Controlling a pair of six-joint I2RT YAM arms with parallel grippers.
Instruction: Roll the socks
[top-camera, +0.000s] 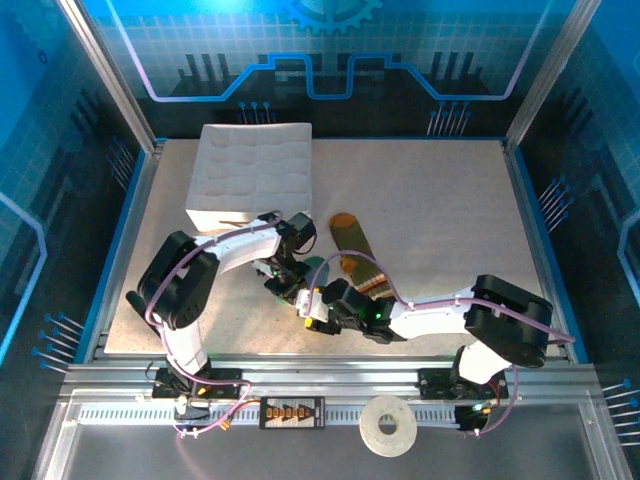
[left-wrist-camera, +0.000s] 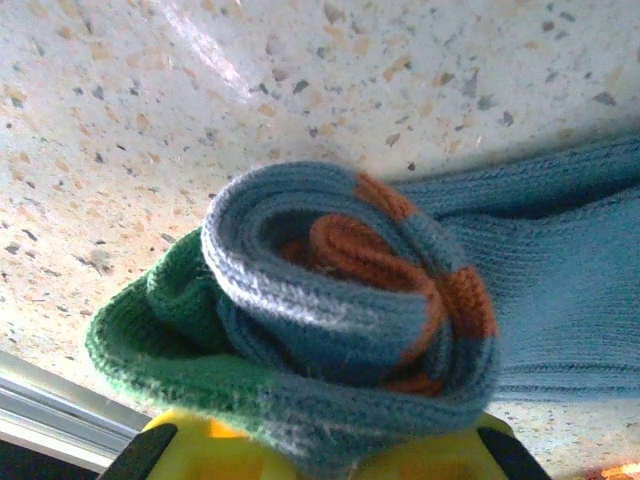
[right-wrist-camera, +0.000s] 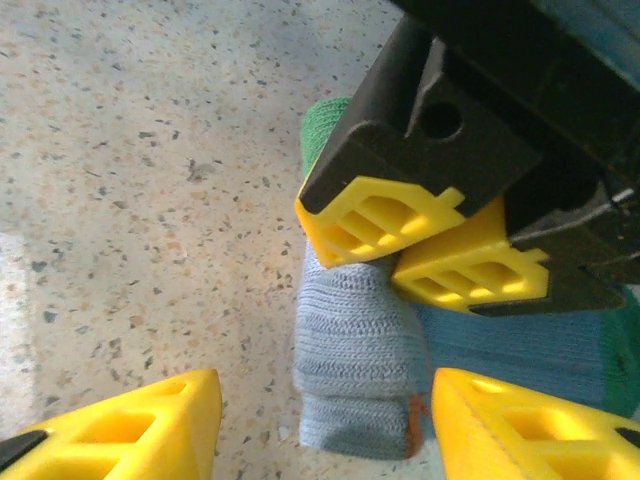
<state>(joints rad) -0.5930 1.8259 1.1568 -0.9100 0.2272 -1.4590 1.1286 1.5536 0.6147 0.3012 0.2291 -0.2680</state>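
Observation:
The grey-blue sock (left-wrist-camera: 340, 300) is wound into a roll on the table, its green toe on the outside and orange knit at its core. My left gripper (left-wrist-camera: 330, 455) is shut on the roll's near side. In the right wrist view the left gripper (right-wrist-camera: 430, 250) pinches the far end of the roll (right-wrist-camera: 355, 350), and my right gripper (right-wrist-camera: 325, 415) stands open with a yellow finger on either side of the near end, not pressing it. In the top view both grippers, left (top-camera: 290, 283) and right (top-camera: 316, 305), meet at the table's near centre. The olive-green sock (top-camera: 355, 255) lies flat just beyond them.
A white gridded tray (top-camera: 252, 175) sits at the back left of the table. A white tape roll (top-camera: 388, 427) rests on the front rail below the table edge. Open speckled tabletop stretches to the right and far side.

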